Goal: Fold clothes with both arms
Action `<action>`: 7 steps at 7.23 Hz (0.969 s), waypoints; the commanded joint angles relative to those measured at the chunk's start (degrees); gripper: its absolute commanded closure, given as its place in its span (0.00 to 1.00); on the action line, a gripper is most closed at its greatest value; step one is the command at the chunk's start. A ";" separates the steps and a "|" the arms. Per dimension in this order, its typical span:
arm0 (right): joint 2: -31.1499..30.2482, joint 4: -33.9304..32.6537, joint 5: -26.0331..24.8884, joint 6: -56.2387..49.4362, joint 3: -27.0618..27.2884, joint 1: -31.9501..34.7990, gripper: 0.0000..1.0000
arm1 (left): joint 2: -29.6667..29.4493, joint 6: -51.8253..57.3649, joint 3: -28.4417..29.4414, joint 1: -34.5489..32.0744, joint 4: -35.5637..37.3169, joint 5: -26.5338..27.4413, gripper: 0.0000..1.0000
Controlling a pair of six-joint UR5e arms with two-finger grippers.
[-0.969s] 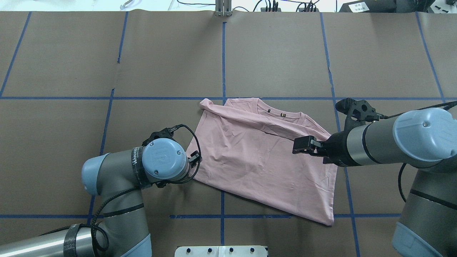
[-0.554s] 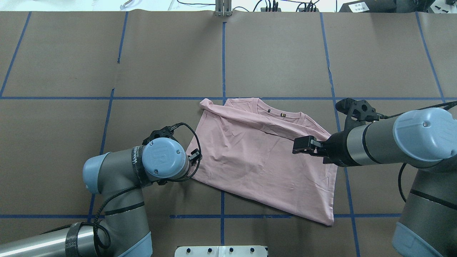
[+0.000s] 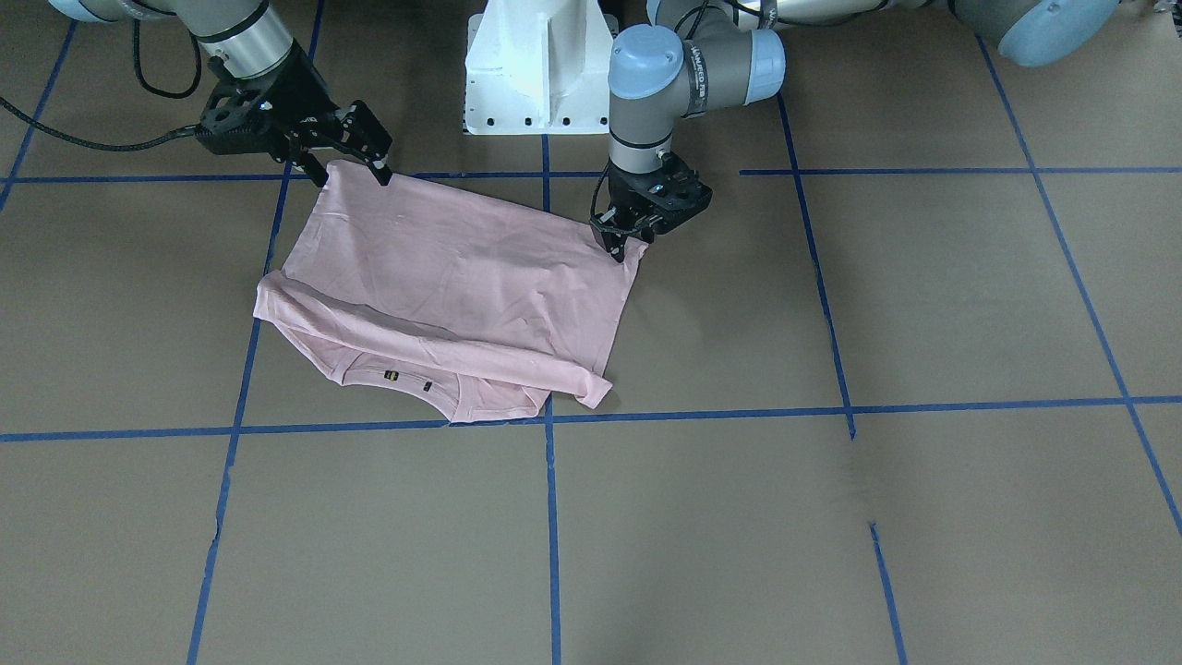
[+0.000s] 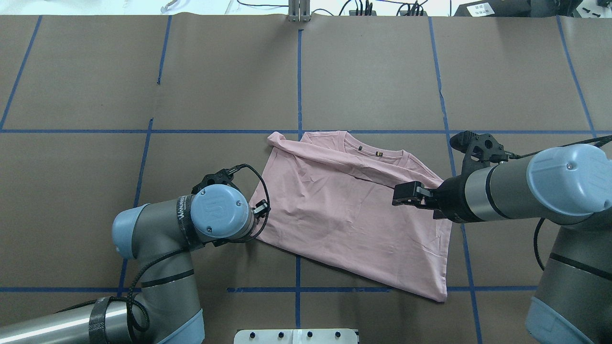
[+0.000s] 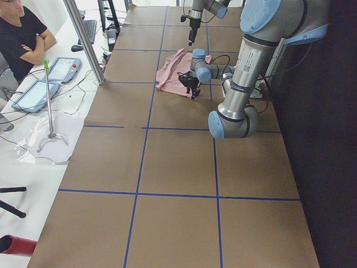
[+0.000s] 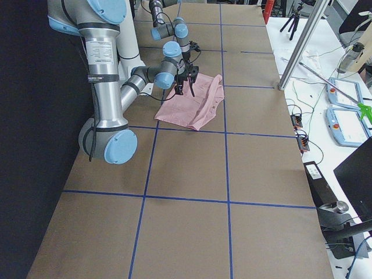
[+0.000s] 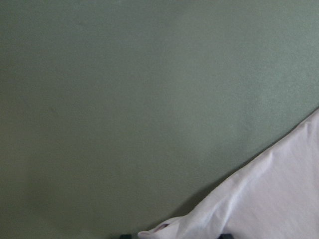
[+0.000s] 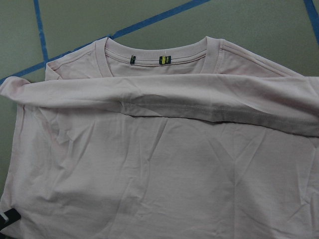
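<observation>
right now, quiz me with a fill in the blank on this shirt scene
1. The T-shirt on the table is pale ___.
2. The tape lines gridding the table are ___.
3. Nearer or farther: the collar lies on the shirt's side ___ from the robot's base.
4. Inside the collar sit ___ small dark tags.
Missing words: pink; blue; farther; two

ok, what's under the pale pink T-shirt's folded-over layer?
The pale pink T-shirt's collar band, two neck tags and much of its body show past the fold; the rest beneath is covered.
</observation>
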 commanded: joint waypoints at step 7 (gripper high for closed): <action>0.10 0.00 0.00 0.38 -0.09 1.52 0.00 | -1.93 5.97 0.61 -10.33 -0.08 1.12 1.00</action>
